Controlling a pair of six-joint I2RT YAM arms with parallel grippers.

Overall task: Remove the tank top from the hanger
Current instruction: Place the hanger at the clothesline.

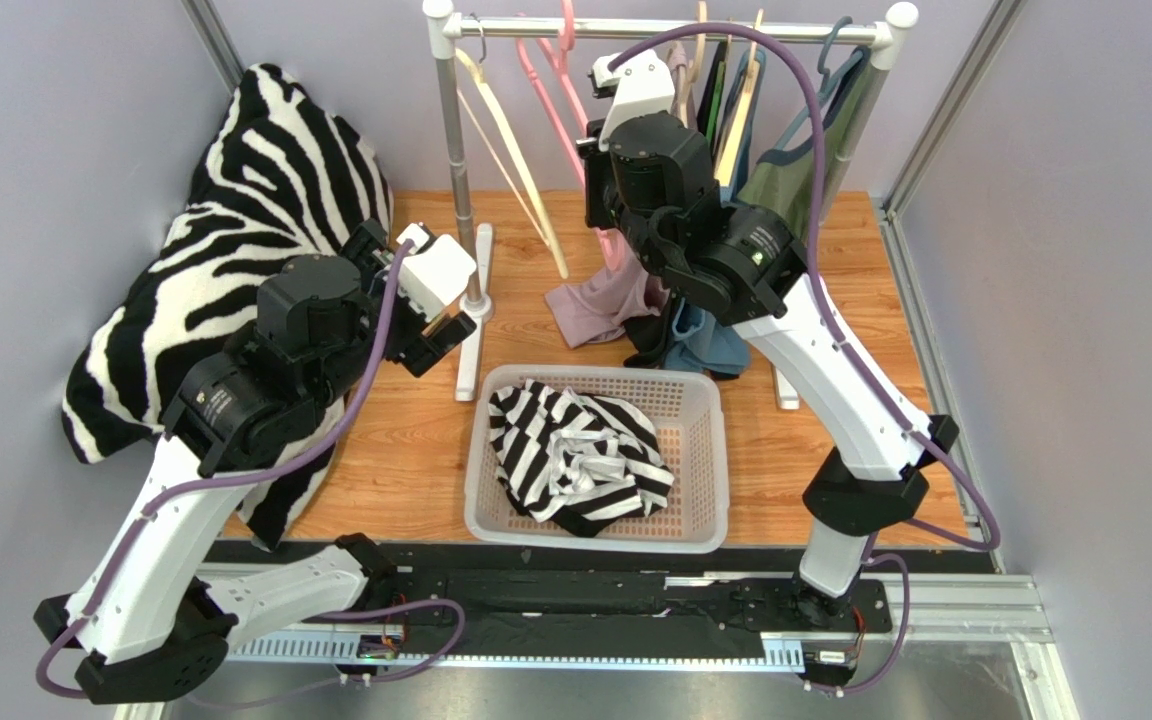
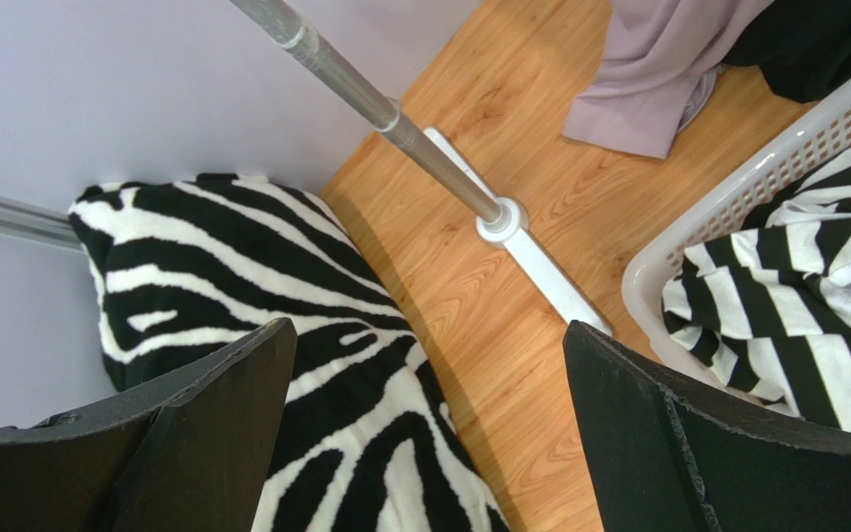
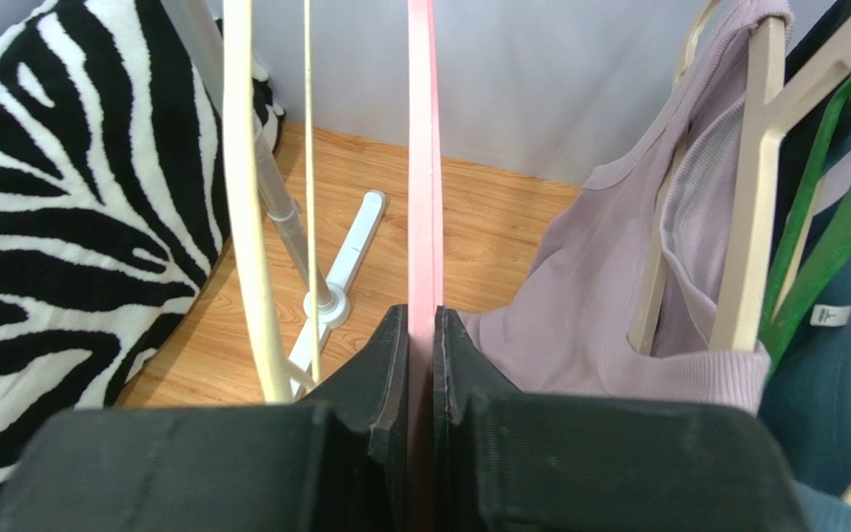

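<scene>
Two claws: right claw [image 3: 420, 321] clenched on pink hanger [image 3: 423, 166], left claw [image 2: 430, 338] released; tank top [image 3: 608, 321] seemed light, limp, best pinched at its hem

Lilac ribbed tank top [image 3: 596, 321] — hanging slack on a cream hanger [image 3: 747, 222] — hem bunched low
</scene>
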